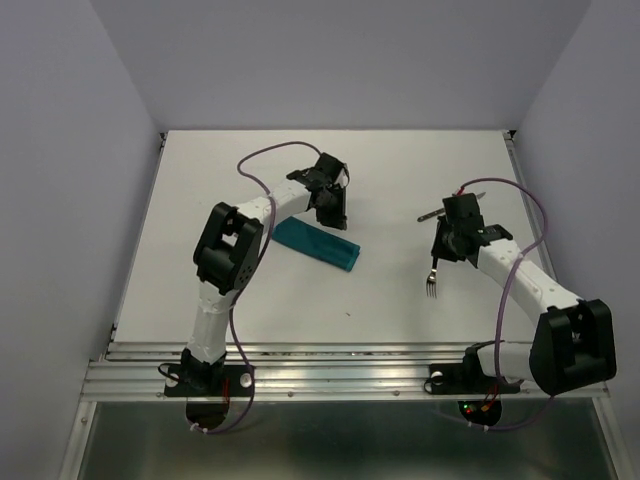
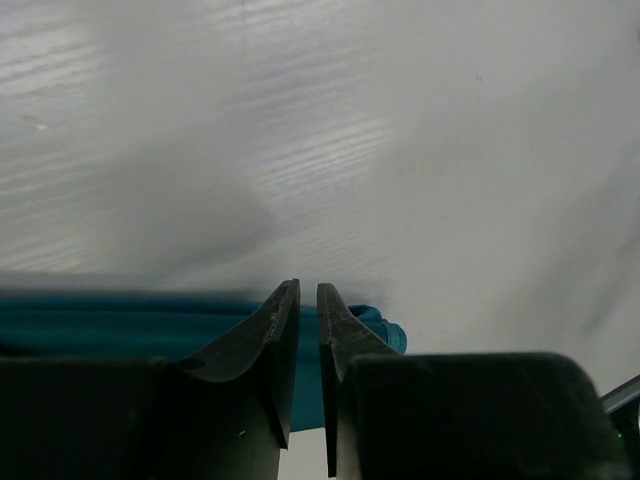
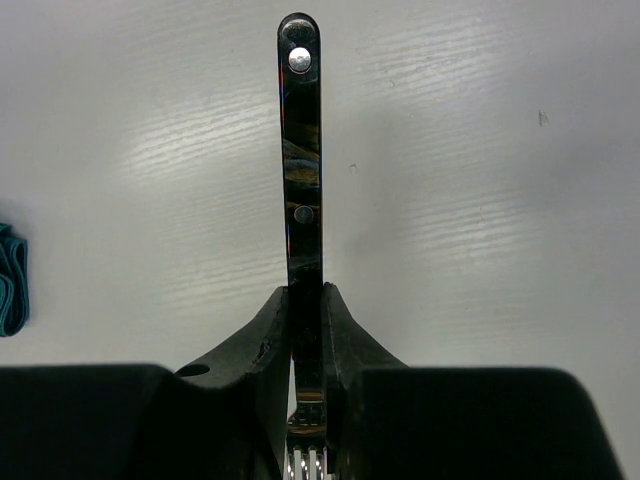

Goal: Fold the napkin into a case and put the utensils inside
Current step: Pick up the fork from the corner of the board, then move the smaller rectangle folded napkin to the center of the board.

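- On the table [image 1: 250, 300], left of centre: the case [image 1: 318, 244] lies flat, a narrow teal strip set aslant. Its stacked fold edges show in the left wrist view.
- Left gripper [image 2: 308, 292]: jaws drawn to a thin slit, tips at the case's far long edge. Teal shows through the slit. Cannot tell whether a layer is pinched or the cloth merely lies behind.
- Right gripper [image 3: 305, 300]: clenched on the fork [image 3: 301, 170], grasping the dark riveted handle close to the tines. Most of the handle juts past the fingertips. The fork is held well apart from the case, to its right.
- Thin dark bar [image 1: 428, 215] at the far-left side of the right gripper: the knife or the fork's own handle end, cannot tell.
- Risk 1: no open mouth is visible on the case. A handle pushed against shut cloth would likely shove the whole strip along the table or undo the folds.
- Risk 2: if the left jaws hold nothing, the case has no anchor and will slide.
- Risk 3: the long free handle gives leverage, so on contact the fork may pivot in the grasp.
- Risk 4: soft layers, so the handle could slip between the wrong folds.
- Risk 5: both grippers must meet at one end of the case, so a finger clash is possible.
- Writing: none legible. No brand or label on the fork, the cloth or the arms.
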Tool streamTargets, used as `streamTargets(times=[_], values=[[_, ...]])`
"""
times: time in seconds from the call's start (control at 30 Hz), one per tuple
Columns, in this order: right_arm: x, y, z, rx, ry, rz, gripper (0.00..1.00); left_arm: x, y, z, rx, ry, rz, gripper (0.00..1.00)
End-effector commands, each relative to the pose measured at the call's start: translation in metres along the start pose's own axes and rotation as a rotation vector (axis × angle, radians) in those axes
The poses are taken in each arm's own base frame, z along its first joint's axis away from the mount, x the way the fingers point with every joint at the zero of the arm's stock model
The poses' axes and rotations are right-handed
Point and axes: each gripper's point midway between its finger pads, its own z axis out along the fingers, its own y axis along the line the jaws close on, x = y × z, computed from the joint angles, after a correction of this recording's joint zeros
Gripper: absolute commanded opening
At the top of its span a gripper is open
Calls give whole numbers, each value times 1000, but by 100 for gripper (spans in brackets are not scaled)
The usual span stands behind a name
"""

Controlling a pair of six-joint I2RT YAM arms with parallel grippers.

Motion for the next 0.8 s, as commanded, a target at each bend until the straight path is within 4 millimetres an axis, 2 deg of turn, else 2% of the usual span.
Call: streamTargets(times=[0.0,0.2,0.37,0.43,0.47,0.5,0.53,0.63,0.7,0.77], values=[[-10,3,-26,-40,-17,-22,1,-3,-35,-6,74,-19,34,24],[-11,9,-39,-87,-25,-21,1,23,-35,15,66,40,41,24],[-12,19,-43,-144,-12,-51,1,59,-31,25,52,110,55,22],[-13,27,-46,-180,-11,-75,1,67,-34,20,64,108,56,22],[-14,28,-47,-185,-13,-81,1,82,-28,22,53,136,53,22],[-13,35,-49,-200,-11,-112,1,83,-32,17,67,128,51,22],[-13,39,-50,-206,-13,-125,1,97,-26,17,58,152,50,22],[-8,54,-52,-226,-12,-193,1,112,-24,8,59,170,61,22],[-3,62,-52,-219,-10,-243,1,117,-27,-4,64,163,82,21],[8,80,-56,-239,-15,-319,1,112,-31,-21,64,138,94,21]])
